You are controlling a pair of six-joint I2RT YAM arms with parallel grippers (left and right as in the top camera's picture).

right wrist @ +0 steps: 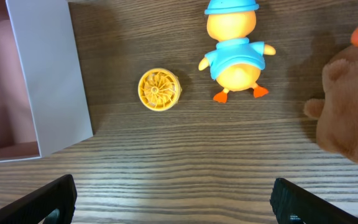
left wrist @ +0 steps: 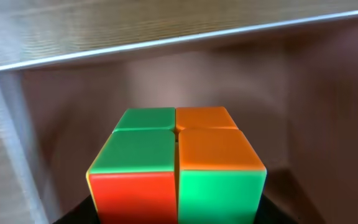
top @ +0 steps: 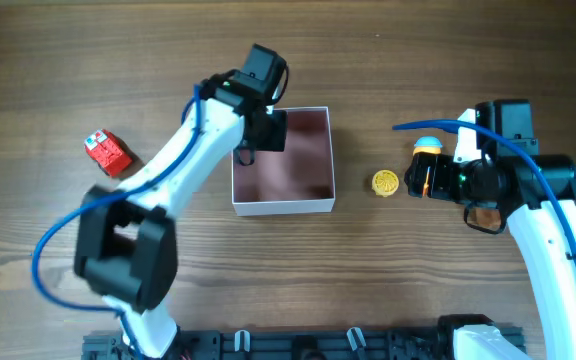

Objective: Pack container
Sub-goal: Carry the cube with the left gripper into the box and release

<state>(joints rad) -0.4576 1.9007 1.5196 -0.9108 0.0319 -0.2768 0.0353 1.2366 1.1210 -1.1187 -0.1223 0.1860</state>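
My left end effector point(top: 260, 130) is closed on the cube point(left wrist: 176, 165), inside the container point(top: 283, 207) at mid-worktop point(top: 48, 60). I should lower it flat onto the pink floor, clear of the walls, then release. My right end effector point(right wrist: 173, 190) hangs wide open, empty.

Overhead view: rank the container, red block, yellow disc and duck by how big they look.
1. Container, by far the largest.
2. Red block.
3. Yellow disc, the smallest of these three.
Duck: only partly visible here, so I can't rank it against the block or disc.
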